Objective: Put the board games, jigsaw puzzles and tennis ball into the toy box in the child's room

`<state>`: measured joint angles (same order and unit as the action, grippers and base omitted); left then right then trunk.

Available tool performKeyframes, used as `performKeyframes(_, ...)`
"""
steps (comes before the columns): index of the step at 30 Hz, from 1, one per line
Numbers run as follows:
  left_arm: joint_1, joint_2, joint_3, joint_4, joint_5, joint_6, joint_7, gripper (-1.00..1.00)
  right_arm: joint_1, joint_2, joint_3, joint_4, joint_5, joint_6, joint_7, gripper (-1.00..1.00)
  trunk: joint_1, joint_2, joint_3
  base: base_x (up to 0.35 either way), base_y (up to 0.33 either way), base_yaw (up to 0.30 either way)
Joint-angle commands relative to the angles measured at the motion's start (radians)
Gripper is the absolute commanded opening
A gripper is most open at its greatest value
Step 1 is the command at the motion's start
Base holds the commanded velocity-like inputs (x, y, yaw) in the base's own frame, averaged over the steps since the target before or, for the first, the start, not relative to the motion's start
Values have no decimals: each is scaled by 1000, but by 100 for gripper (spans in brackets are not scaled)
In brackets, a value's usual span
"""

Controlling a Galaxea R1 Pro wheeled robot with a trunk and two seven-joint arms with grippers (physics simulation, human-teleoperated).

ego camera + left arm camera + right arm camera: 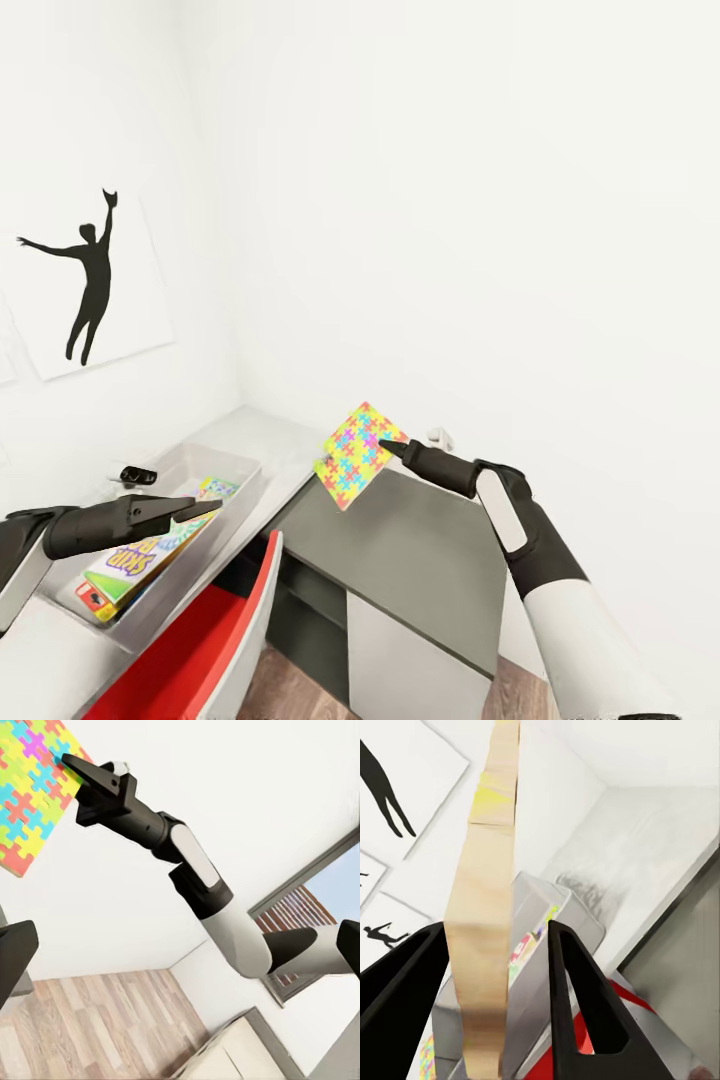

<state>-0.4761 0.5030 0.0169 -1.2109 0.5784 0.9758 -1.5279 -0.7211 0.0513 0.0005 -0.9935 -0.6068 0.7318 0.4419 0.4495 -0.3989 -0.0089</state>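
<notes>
Jigsaw puzzle (358, 455) pinched in right claw (385, 444); left claw (190, 507) empty, parted over toy box (235, 478).

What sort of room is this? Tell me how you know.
Probably a child's room: a toy box with board games on a table, a bright jigsaw puzzle in the right gripper, a baseball player silhouette poster.

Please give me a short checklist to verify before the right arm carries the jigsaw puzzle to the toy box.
1. Right gripper holds the jigsaw puzzle: ok, fingers on both sides in the right wrist view.
2. Puzzle lifted off the table: ok.
3. Toy box open on top: ok.
4. Room left inside the box: cannot tell, board games lie in it.
5. Left gripper out of the way: not ok, it hangs over the box.
</notes>
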Motion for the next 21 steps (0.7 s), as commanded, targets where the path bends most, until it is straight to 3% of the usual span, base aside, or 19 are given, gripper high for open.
performKeyframes(1,0,5,0,0,1,11,-3,100,-2,0,6,0,-3,6,-5,-100,0,-1,0,-15,13,240)
performKeyframes(9,1,12,-1,1,2,9,-3,100,-6,1,52,1,-3,6,-16,-100,0,-1,9,-4,3,239)
performKeyframes(21,1,12,-2,1,0,8,-2,100,-6,0,58,0,-1,9,-15,-100,0,-1,21,0,0,239)
